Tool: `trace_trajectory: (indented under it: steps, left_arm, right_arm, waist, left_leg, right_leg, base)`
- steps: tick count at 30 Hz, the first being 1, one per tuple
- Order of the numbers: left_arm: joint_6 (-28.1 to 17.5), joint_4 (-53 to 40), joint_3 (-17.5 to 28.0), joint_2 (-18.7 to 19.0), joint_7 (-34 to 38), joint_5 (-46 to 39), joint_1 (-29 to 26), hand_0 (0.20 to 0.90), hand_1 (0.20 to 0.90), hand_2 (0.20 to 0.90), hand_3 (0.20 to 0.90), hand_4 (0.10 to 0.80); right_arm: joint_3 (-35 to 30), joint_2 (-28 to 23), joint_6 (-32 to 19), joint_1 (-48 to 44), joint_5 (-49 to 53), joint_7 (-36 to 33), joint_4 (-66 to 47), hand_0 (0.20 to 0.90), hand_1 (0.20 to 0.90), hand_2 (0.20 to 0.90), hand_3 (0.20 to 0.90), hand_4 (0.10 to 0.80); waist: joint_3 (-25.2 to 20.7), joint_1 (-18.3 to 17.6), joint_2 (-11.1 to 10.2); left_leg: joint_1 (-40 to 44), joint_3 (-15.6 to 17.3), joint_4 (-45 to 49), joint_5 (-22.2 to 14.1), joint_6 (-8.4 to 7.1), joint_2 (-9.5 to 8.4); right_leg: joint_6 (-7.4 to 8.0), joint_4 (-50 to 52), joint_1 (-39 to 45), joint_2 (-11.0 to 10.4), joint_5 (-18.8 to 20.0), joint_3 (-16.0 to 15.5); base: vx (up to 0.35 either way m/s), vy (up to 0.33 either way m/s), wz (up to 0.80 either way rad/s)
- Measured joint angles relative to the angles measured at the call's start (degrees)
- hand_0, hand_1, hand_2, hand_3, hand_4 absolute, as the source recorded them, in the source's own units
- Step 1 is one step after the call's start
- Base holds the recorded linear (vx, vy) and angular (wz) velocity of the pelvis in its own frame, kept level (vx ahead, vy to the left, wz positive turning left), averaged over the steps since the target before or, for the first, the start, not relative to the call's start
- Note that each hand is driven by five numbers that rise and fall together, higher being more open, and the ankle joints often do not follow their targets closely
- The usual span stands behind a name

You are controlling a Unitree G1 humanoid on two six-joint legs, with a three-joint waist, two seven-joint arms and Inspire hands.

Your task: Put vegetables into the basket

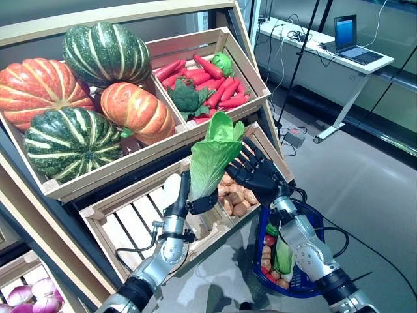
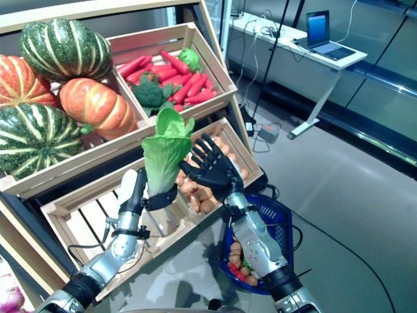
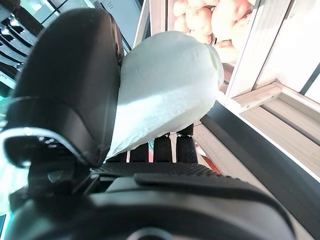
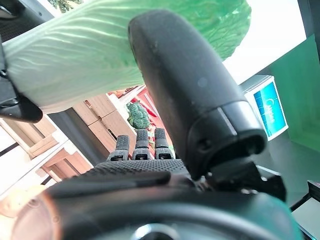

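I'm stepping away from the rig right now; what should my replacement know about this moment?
Left hand: shut on the pale green leafy cabbage, held upright in front of the wooden crates.
Right hand: open, fingers spread beside the cabbage, not gripping it.
Blue plastic basket: on the floor under the right arm, already holding several vegetables.
Left: get the cabbage into the basket.

Right arm hides part of the basket [image 1: 314,222].

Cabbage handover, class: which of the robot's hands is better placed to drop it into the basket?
Probably the right hand: open beside the cabbage, nearer to the blue basket. The left hand grips its base further away.
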Motion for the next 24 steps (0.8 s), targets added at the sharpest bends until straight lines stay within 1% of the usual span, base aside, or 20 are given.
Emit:
trace_trajectory:
  steps: [7, 13, 15, 18, 21, 23, 24]
  left_arm:
    - [-1.8, -0.2, -0.1, 0.5, 0.3, 0.5, 0.0, 0.3, 0.3, 0.3, 0.3, 0.4]
    - [-2.2, -3.5, -0.8, 2.1, 0.6, 2.3, 0.0, 0.3, 0.3, 0.3, 0.3, 0.4]
    - [-4.7, -4.5, -2.6, 3.1, 0.0, 4.2, 0.0, 0.3, 0.3, 0.3, 0.3, 0.4]
    - [-7.2, -5.7, -4.7, 3.1, -4.1, 3.5, 0.0, 0.3, 0.3, 0.3, 0.3, 0.4]
    - [-7.4, -5.7, -4.6, 3.4, -10.3, -0.7, 0.0, 0.3, 0.3, 0.3, 0.3, 0.4]
    - [-7.6, -5.6, -4.7, 3.8, -15.4, -4.5, 0.0, 0.3, 0.3, 0.3, 0.3, 0.4]
    - [-7.7, -5.6, -4.8, 3.9, -16.3, -5.2, 0.0, 0.3, 0.3, 0.3, 0.3, 0.4]
  right_arm:
    - [-0.2, 0.4, -0.7, 0.2, 0.6, 0.0, 0.0, 0.9, 0.9, 0.9, 0.9, 0.8]
    - [-2.1, 2.2, -0.7, 1.1, 4.2, 0.1, 0.8, 0.9, 0.9, 0.9, 0.9, 0.8]
    - [-2.5, 2.3, -0.1, 1.1, 5.9, 0.4, 2.5, 0.9, 0.9, 0.9, 0.9, 0.8]
    - [-4.0, 2.1, 4.1, 1.3, 9.9, 4.1, 5.3, 0.9, 0.9, 0.9, 0.9, 0.8]
    - [-5.1, 0.6, 7.2, 1.4, 10.8, 9.3, 6.9, 0.9, 0.9, 0.9, 0.9, 0.8]
    - [-5.4, -1.9, 8.8, 1.3, 10.6, 12.6, 7.1, 0.9, 0.9, 0.9, 0.9, 0.8]
    - [-5.4, -2.1, 9.0, 1.3, 10.6, 13.2, 7.1, 0.9, 0.9, 0.9, 0.9, 0.8]
  waist:
    - [-0.3, 0.0, -0.5]
    - [-0.3, -0.3, -0.5]
    - [-0.3, -0.2, -0.6]
    - [-0.3, -0.3, -0.6]
    - [-0.3, -0.4, -0.6]
    - [-0.4, -0.4, -0.6]
    - [-0.4, -0.4, -0.6]
  left_leg:
    - [-0.3, 0.0, 0.0, 0.0, 0.0, -0.02]
    - [-0.3, 0.0, 0.0, 0.0, 0.0, -0.02]
    - [-0.3, 0.0, 0.0, 0.0, 0.0, -0.03]
    - [-0.4, 0.0, 0.0, 0.0, 0.0, -0.03]
    - [-0.4, 0.0, 0.0, 0.0, 0.0, 0.01]
    - [-0.3, 0.0, 0.0, 0.0, 0.0, 0.01]
    - [-0.3, 0.0, 0.0, 0.0, 0.0, 0.0]
  right_leg:
    - [0.0, 0.0, -0.3, 0.0, 0.0, 0.0]
    - [0.01, 0.0, -0.4, 0.0, 0.0, 0.1]
    - [0.01, 0.0, -0.4, 0.0, 0.0, 0.1]
    - [0.01, 0.0, -0.4, 0.0, 0.0, 0.1]
    - [0.01, 0.0, -0.4, 0.0, 0.0, 0.1]
    - [0.01, 0.0, -0.4, 0.0, 0.0, 0.1]
    - [0.01, 0.0, -0.4, 0.0, 0.0, 0.1]
  base:
    - [0.0, 0.0, 0.0]
    - [0.0, 0.0, 0.0]
    - [0.0, 0.0, 0.0]
    - [-0.002, -0.011, 0.0]
    - [-0.001, -0.011, 0.0]
    - [0.0, 0.0, 0.0]
    - [0.0, 0.0, 0.0]
